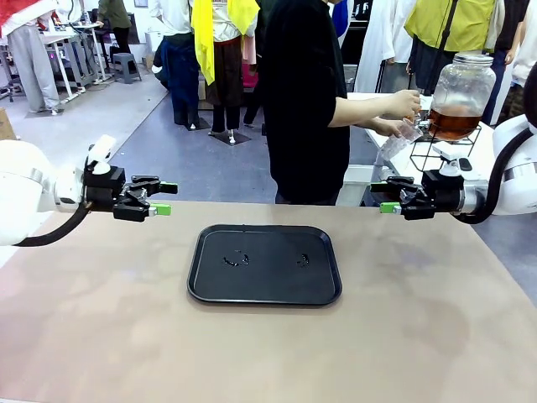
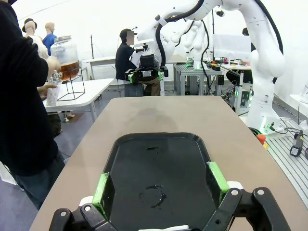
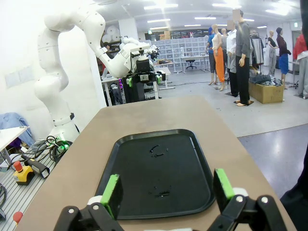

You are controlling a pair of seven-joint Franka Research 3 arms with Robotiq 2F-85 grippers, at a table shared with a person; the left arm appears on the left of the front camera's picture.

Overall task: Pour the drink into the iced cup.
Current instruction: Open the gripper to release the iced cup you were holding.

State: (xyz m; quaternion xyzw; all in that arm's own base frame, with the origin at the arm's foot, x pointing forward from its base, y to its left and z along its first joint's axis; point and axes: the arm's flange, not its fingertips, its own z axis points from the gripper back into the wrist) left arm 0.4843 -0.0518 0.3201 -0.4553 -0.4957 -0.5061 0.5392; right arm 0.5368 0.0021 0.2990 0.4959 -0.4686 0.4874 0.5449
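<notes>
Hovering, left tool (image 1: 164,199): held level above the left edge of the desk (image 1: 101,336), green pads spread wide with nothing between them; in its own wrist view the left tool (image 2: 161,190) frames the tray below it.
Left arm: white, coming in from the left side, a black cable looping under its wrist.
Tray (image 1: 264,263): black, shallow, round-cornered, lying flat at the middle of the desk between the two tools and well apart from both; a few small wet marks sit on its floor, two in the front view.
Person: in a black top, standing at the far side, turned toward a white side table (image 1: 487,155); both hands are stretched out to the jar's spigot.
Cup (image 1: 401,136): clear, held in the person's lower hand just under the spigot; whether it holds ice is hard to tell from here.
Drink (image 1: 453,122): amber-brown liquid filling roughly the lower third of a round clear jar (image 1: 461,84) with a lid, raised on a black wire stand on the side table, beyond the desk's far right corner.
Right tool (image 1: 384,197): level above the right edge of the desk, pads fully apart and empty; in its own wrist view the right tool (image 3: 168,190) faces the tray.
</notes>
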